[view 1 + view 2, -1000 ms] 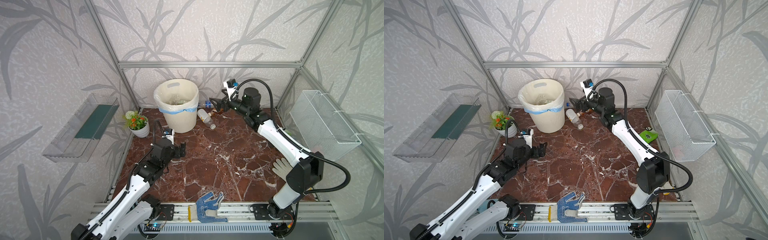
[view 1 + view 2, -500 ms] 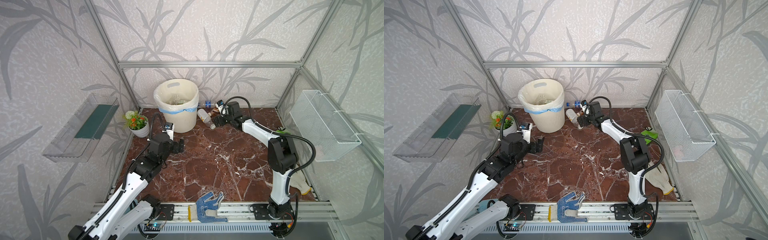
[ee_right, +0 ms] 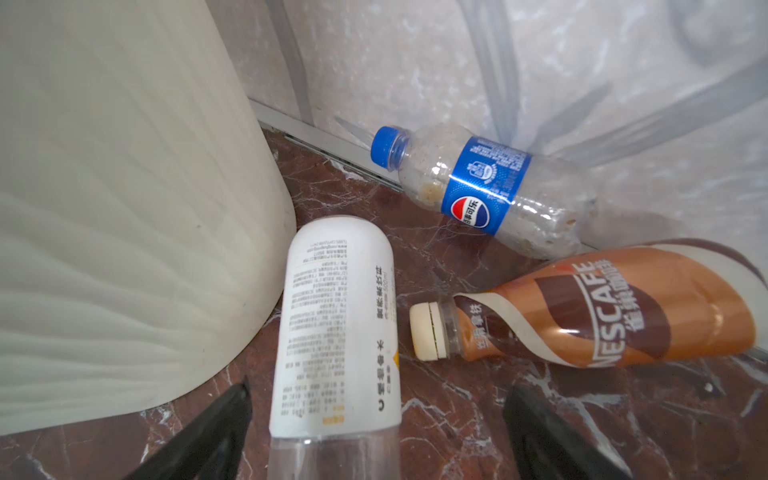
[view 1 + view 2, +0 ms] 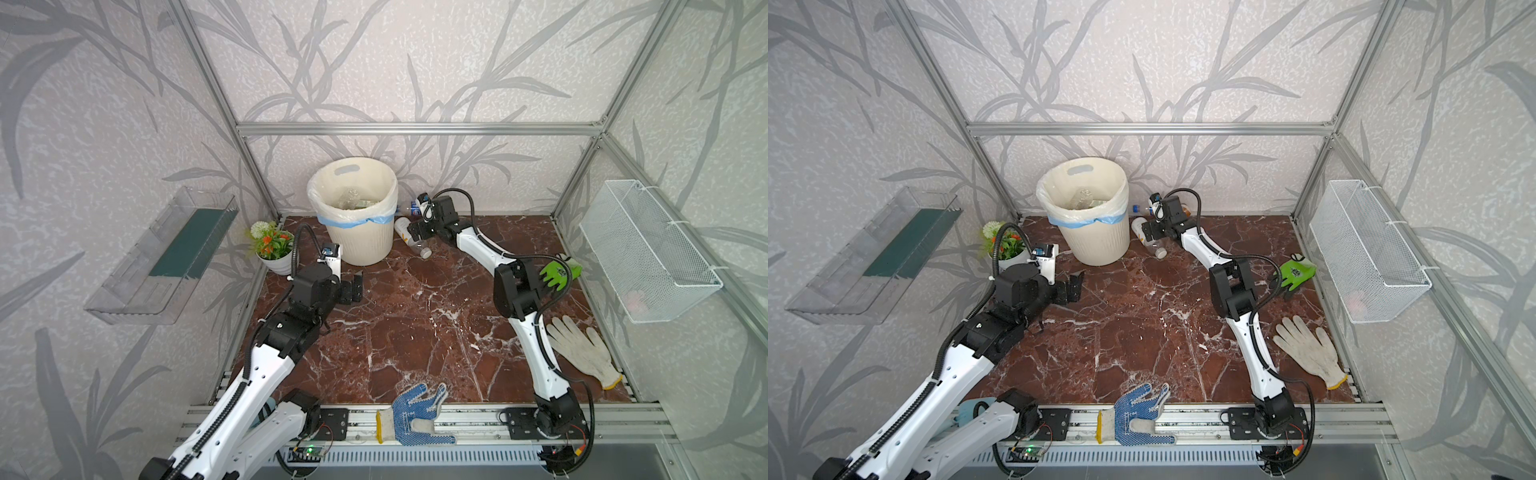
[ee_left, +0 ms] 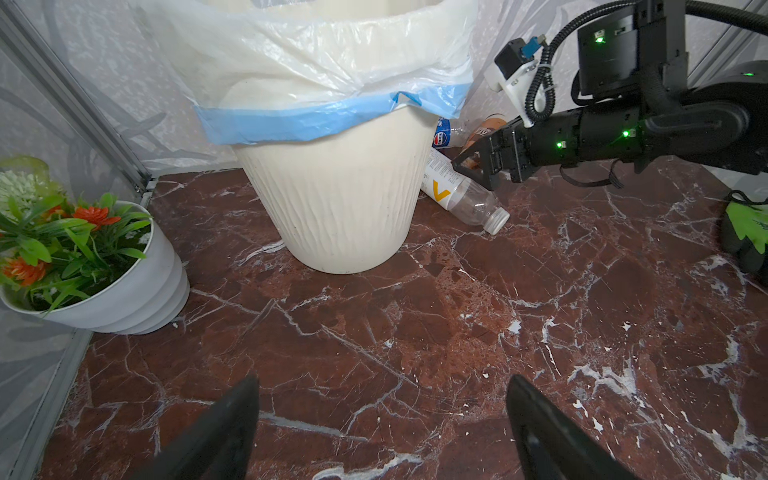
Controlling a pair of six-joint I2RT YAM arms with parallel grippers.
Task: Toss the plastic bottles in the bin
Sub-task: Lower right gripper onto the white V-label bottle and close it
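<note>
- The right end effector (image 3: 378,392) is spread wide at the back of the marble tabletop (image 4: 415,332). Its 2 fingers stand either side of a white-label bottle (image 3: 336,324), with a gap showing on each side.
- That bottle lies on its side just beside the base of the bin (image 4: 365,245), its white cap toward the front.
- 2 more bottles lie nearby: a blue-capped Pepsi bottle (image 3: 478,187) against the back wall, and a brown Nescafé bottle (image 3: 602,311) just beside it.
- The bin is cream and ribbed, lined with a clear bag with a blue band. Clear bottles (image 4: 353,199) show inside it.
- The left end effector (image 5: 382,382) is also spread and holds nothing. It hangs over bare tabletop facing the bin, near the flower pot (image 4: 274,259).
- A green glove (image 4: 557,272) and a white glove (image 4: 582,349) lie by the right arm.
</note>
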